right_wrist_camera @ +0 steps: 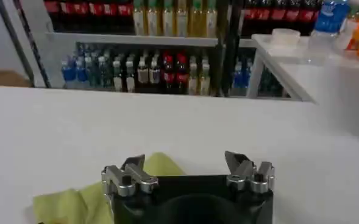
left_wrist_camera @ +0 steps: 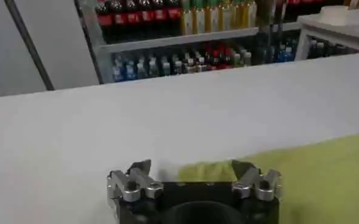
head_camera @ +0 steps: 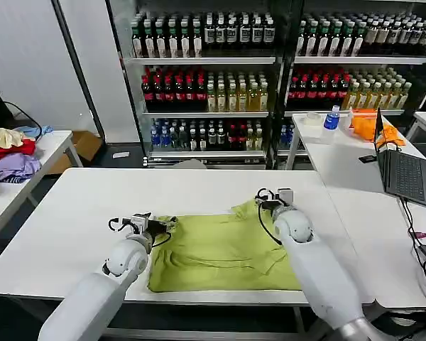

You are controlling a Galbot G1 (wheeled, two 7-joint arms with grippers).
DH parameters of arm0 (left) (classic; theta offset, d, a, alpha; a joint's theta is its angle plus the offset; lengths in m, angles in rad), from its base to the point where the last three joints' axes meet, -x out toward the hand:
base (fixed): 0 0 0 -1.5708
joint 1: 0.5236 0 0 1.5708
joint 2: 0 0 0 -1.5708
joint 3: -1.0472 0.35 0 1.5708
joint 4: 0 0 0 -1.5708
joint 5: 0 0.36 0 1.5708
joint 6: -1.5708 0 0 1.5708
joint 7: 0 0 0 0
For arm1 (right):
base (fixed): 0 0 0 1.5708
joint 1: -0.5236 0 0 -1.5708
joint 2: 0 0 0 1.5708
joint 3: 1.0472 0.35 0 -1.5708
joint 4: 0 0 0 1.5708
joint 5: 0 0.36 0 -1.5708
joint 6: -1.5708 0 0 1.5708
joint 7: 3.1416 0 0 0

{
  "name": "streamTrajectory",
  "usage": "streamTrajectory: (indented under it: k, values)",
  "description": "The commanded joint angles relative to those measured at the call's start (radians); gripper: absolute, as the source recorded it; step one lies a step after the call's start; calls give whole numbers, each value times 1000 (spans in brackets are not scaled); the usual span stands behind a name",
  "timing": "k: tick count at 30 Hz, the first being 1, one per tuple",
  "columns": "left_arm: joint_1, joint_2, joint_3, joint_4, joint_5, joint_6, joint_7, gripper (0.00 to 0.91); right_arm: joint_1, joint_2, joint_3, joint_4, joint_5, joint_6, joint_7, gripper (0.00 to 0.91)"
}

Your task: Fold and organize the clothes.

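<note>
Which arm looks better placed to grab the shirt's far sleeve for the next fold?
Probably the right. The right gripper hangs open at the far right sleeve of the green shirt. The left gripper, also open, sits at the shirt's left edge, nearer the middle.

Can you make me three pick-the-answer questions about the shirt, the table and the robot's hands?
1. Where is the T-shirt?
A. On the white table, between the two hands
B. On a drinks shelf
C. On the laptop

2. What colour is the T-shirt?
A. Red
B. Yellow-green
C. Blue

3. How are the left hand and the right hand?
A. Both shut on the shirt
B. Both open
C. One open, one shut

Answers:
1 A: the head view shows it spread on the table with a hand at each far corner.
2 B: the cloth is lime in every view.
3 B: each wrist view shows fingers spread apart over a shirt edge, gripping nothing.
</note>
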Motion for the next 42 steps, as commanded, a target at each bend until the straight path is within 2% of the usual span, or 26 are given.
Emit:
streamTrajectory:
  k: [1, 13, 21, 30, 38, 42]
  values:
    - [-7, -1, 16, 28, -9, 0, 15, 20, 66, 63, -22, -156, -6, 0, -2, 0]
    - [19, 19, 6, 1, -34, -16, 37, 20, 7, 58, -14, -51, -1, 1, 0, 0]
    - [19, 43, -29, -46, -63, -39, 43, 20, -33, 14, 9, 98, 9, 10, 3, 0]
    - [61, 87, -64, -154, -86, -41, 41, 20, -121, -55, 35, 317, 50, 0, 19, 0]
    - [182, 134, -102, -312, -87, -38, 42, 20, -259, -149, 75, 568, 58, -1, 26, 0]
    - [253, 154, -118, -369, -68, -39, 51, 30, -349, -183, 106, 648, 53, 0, 27, 0]
